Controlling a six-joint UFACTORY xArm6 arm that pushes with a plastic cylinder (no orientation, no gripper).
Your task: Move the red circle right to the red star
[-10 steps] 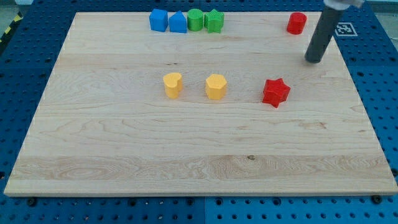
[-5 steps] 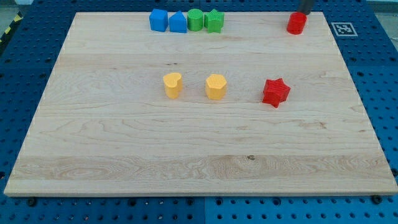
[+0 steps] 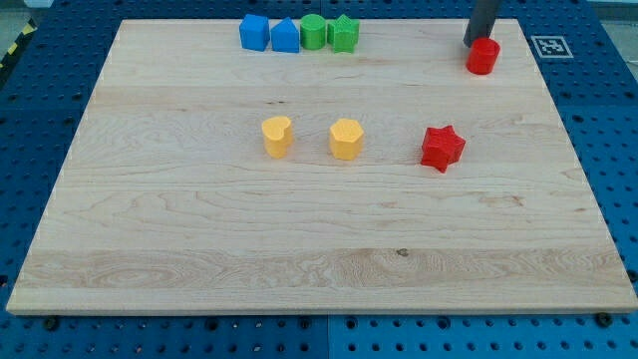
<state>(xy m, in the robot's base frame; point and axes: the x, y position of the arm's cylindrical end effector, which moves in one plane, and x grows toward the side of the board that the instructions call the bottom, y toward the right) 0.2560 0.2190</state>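
The red circle [image 3: 483, 56] is a small red cylinder near the view's top right of the wooden board [image 3: 199, 219]. My tip [image 3: 474, 43] touches its upper left side, with the dark rod rising out of the view's top. The red star [image 3: 443, 148] lies below the circle and a little to its left, near the board's middle right. The two red blocks are well apart.
A row of blocks stands at the view's top edge: a blue cube-like block [image 3: 254, 32], a blue pointed block [image 3: 285, 36], a green circle [image 3: 313, 31] and a green star-like block [image 3: 343, 33]. A yellow heart [image 3: 277, 136] and a yellow hexagon [image 3: 346, 139] sit mid-board.
My tip went from the right of the red circle round behind it. The circle has slid down and slightly right.
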